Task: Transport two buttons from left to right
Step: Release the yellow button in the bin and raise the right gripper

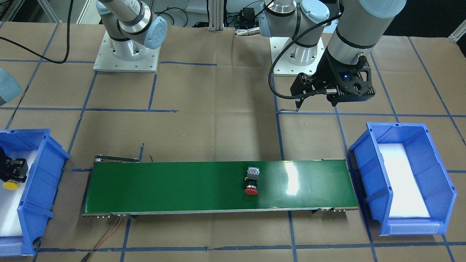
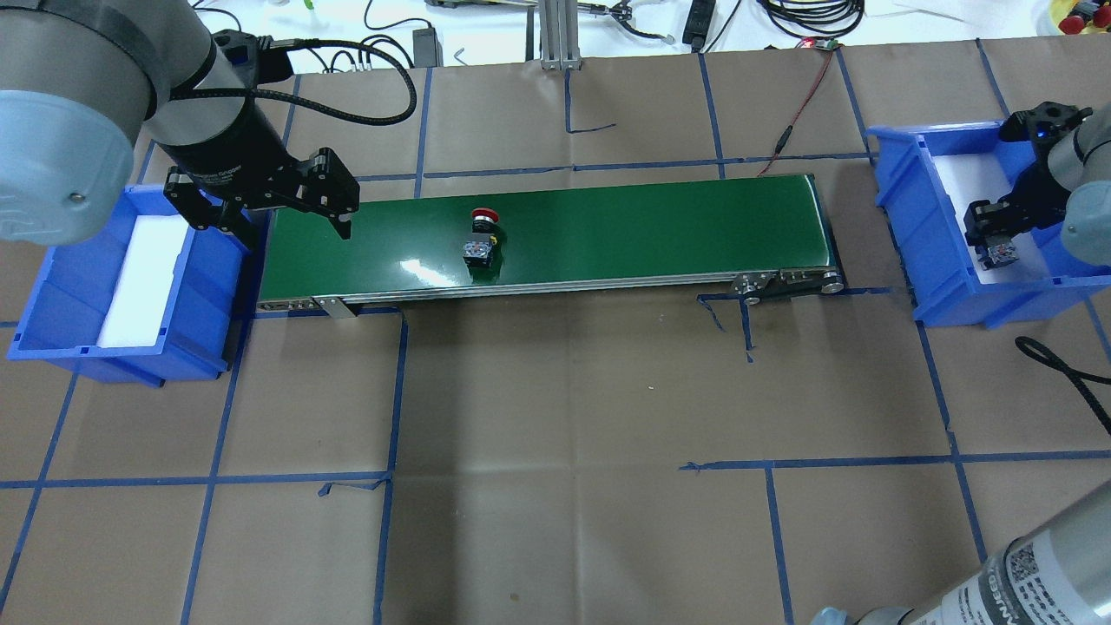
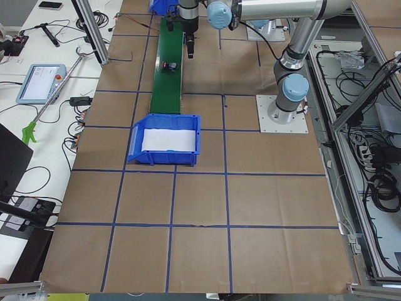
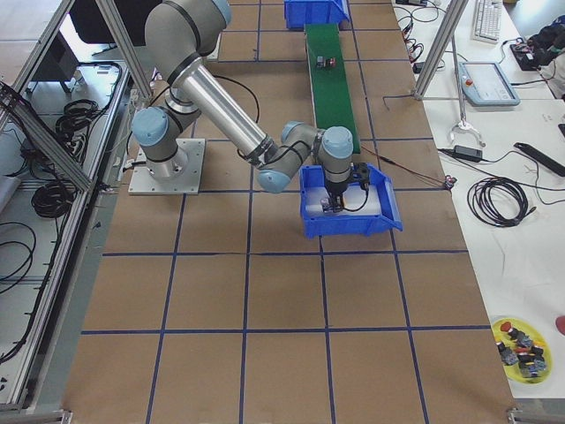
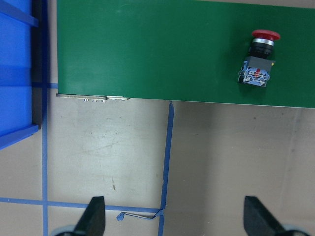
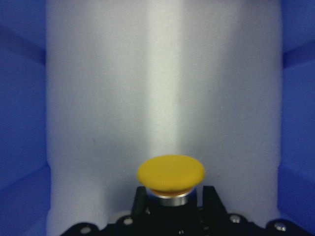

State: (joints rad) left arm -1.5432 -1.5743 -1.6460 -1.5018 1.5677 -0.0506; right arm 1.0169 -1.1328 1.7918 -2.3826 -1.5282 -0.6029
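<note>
Overhead and front-facing cameras look down from opposite sides, sharing the conveyor [image 1: 164,185].

I am counting two buttons outside the yellow dish: one red button [image 1: 251,183] and one yellow button [image 6: 171,173]. I am seeing two blue bins, the left bin [image 2: 204,295] and the right bin [image 2: 933,252], and one green belt [image 2: 608,234]. Two arms are showing, the left arm [image 2: 200,113] and the right arm [image 4: 221,97], each carrying one gripper: the left gripper [image 1: 316,95] and the right gripper [image 2: 996,236]. Two base plates are showing, the right plate [image 1: 109,62] and the left plate [image 1: 282,71]. I am also seeing one yellow dish [image 4: 521,349].
</note>
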